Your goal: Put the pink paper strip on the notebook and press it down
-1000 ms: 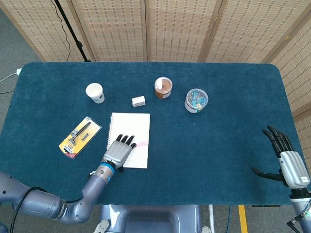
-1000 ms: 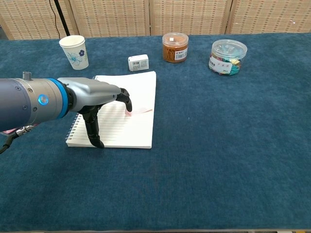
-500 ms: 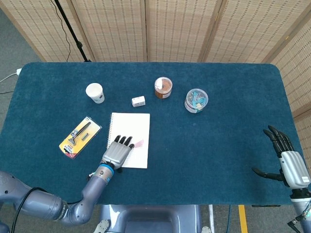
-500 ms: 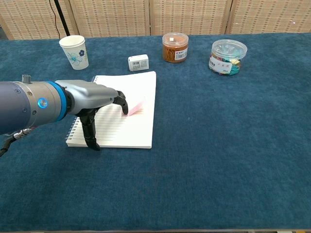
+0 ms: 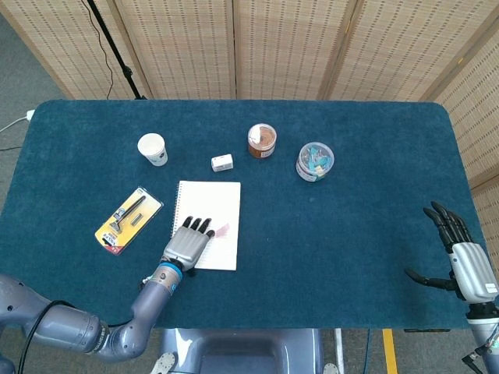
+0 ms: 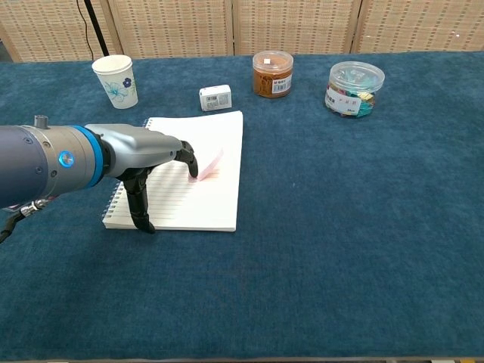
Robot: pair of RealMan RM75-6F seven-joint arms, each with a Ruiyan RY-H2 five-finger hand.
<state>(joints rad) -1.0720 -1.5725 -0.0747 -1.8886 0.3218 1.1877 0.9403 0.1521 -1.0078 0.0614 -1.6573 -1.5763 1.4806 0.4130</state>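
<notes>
A white lined notebook [image 5: 222, 199] lies open on the blue table, left of centre, also seen in the chest view [image 6: 223, 136]. The pink paper strip [image 5: 221, 230] is on its right part. In the chest view the pink strip [image 6: 209, 163] slants upward from my fingertips instead of lying flat. My left hand [image 5: 187, 245] rests palm down on the page's near half, fingers bent downward and slightly apart, tips touching the strip's near end; the chest view shows the same left hand [image 6: 147, 155]. My right hand [image 5: 460, 257] hovers at the table's far right, fingers spread, holding nothing.
Beyond the notebook stand a paper cup [image 5: 153, 149], a small white box [image 5: 222, 162], a brown jar [image 5: 262, 141] and a clear tub of clips [image 5: 315, 161]. A yellow-backed packaged tool [image 5: 129, 219] lies left of the notebook.
My left hand has moved slightly to the left across the page. The strip, lying flat and pointing right before, now has its free end tilted up. The right hand has not moved.
</notes>
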